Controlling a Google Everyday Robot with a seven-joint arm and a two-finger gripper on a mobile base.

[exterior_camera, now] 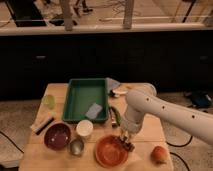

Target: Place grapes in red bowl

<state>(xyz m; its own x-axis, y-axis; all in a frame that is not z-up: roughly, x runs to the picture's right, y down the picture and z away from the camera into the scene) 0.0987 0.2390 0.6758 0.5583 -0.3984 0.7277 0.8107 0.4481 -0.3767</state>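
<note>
The gripper [126, 140], clamped on small dark purple grapes [130, 146], hangs over the shallow orange-red bowl [101, 154] at the front edge of the bench [54, 92]; only releasing the grapes remains.

Hand [128, 143] at the right rim of the wide bowl [107, 152], near the front of the bench [40, 156].
The hand is closed on the grapes [131, 147], which sit over that rim. Left of the hand stands a tall cup [84, 128], with a small cup [76, 146] before it and a second bowl [57, 136] farther left. Behind and left of the hand lies a tray [82, 90] with a flat pad [93, 111] in it. A round fruit [159, 154] lies right of the hand, apart from it.
</note>
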